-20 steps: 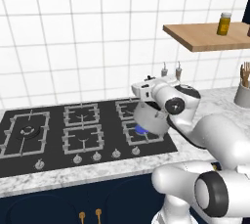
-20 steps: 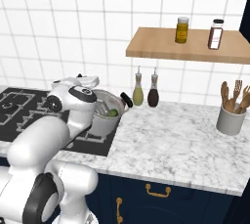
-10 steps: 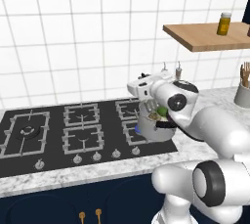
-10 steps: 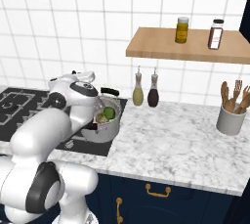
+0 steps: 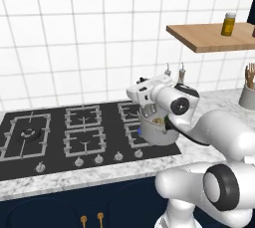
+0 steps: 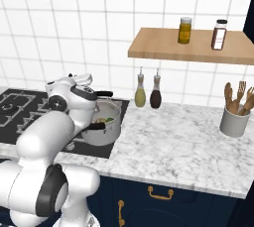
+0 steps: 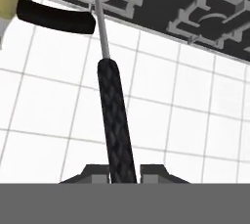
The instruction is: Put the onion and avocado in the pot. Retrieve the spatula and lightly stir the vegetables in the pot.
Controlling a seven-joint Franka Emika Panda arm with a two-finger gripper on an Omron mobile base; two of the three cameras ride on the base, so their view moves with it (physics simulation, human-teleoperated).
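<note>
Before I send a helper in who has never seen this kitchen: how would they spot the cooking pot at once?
Find the black gas cooktop set into the marble counter. On its right-hand front burner, nearest the bare marble, stands the round, shiny stainless-steel pot with straight sides and black side handles. It is the only vessel on the cooktop, with green and pale vegetables inside.

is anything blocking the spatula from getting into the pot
Nothing visible does. The gripper is shut on the spatula, whose thin shaft runs straight to the open pot on the stove; vegetables already lie inside it.
</note>
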